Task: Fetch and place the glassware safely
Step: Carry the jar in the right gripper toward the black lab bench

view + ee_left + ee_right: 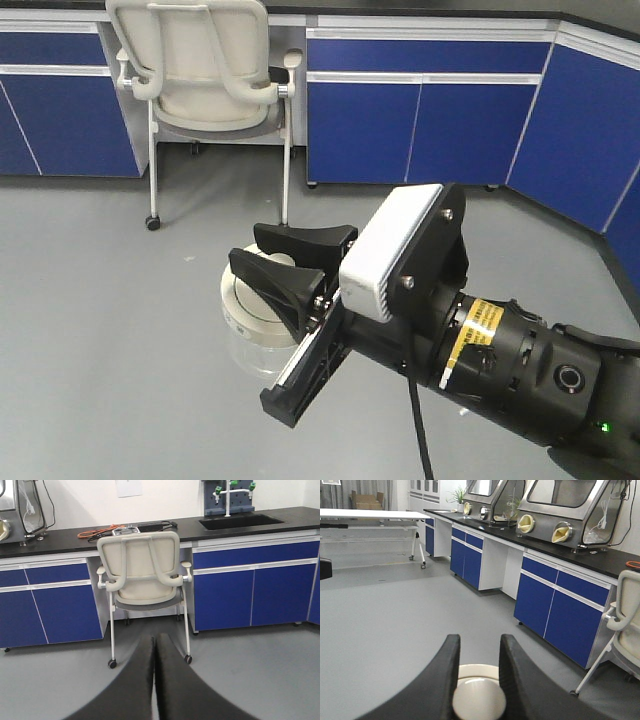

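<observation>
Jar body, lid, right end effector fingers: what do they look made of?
Jar body: clear glass, since the grey floor shows through it. Lid: opaque cream-white and smooth, plastic or ceramic, can't tell which. Right end effector fingers: matte black, probably moulded plastic or rubber.

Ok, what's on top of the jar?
A cream lid sits on the jar, the right gripper closed around its knob. The fingers hide most of the knob.

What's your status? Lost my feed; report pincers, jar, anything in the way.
Left pincer shut, empty. Right pincer shut on glass jar at its lid, above grey floor. Chair ahead, apart from the jar.
</observation>
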{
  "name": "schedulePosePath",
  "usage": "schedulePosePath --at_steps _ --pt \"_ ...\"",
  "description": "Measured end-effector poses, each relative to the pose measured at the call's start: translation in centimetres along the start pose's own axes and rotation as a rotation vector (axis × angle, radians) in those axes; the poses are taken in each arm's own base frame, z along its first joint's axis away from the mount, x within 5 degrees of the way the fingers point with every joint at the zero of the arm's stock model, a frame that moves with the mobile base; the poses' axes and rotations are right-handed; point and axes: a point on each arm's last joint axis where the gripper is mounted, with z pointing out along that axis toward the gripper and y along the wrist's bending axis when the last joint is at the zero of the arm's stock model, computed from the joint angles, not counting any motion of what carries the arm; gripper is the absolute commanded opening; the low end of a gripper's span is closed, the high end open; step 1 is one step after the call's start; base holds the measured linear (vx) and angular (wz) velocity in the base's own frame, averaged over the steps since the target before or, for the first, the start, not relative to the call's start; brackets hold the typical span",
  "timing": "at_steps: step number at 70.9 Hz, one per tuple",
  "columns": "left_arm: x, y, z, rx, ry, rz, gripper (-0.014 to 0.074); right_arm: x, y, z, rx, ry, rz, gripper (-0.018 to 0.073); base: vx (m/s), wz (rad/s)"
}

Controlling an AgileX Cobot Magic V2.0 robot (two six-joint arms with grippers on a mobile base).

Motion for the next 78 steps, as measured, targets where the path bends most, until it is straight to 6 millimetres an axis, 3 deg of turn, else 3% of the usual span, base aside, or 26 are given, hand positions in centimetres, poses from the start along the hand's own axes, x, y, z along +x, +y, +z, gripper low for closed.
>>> schedulePosePath --at_steps 39,78 --pt "0.0 0.0 0.0 0.0 0.0 0.0 -0.0007 0.0 0.0 0.0 0.0 0.0 0.0 -0.0003 0.35 -0.08" --pt "0.0 0.0 0.0 0.0 0.0 -0.001 -0.0007 0.0 0.0 0.0 0.0 0.0 0.0 -0.0003 0.19 -0.62"
